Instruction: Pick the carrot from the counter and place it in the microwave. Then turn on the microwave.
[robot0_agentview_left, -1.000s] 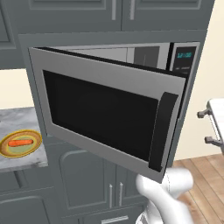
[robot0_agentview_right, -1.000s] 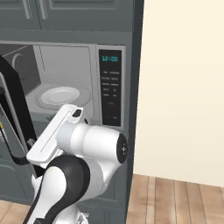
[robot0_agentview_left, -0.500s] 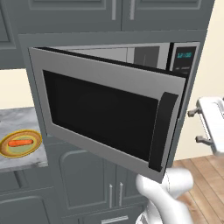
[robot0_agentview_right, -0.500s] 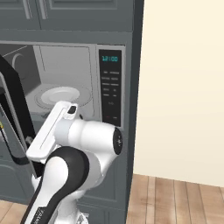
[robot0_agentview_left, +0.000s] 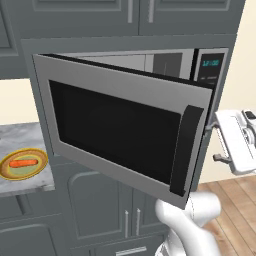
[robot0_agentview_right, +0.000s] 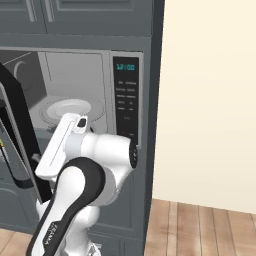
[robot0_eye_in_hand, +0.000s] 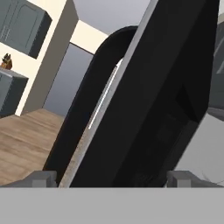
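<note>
1. Above the dark cabinets, microwave (robot0_agentview_left: 150, 125) door hangs half open, hiding most of the cavity.
2. Counter (robot0_agentview_left: 25, 145) cut off at left edge.
3. Gripper (robot0_eye_in_hand: 111, 177) spread wide, straddling the door's edge, holding nothing.
4. Carrot (robot0_agentview_left: 23, 163) lies on plate (robot0_agentview_left: 10, 172), on counter.

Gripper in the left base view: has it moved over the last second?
Yes. The gripper has shifted left, closer to the free edge of the open microwave door, which has stayed put.

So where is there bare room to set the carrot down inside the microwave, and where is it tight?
Free: the white turntable inside the microwave, bordered by grey walls. Tight: the gap past the open door, where the open gripper sits against the door's edge. The carrot lies on its plate.
</note>
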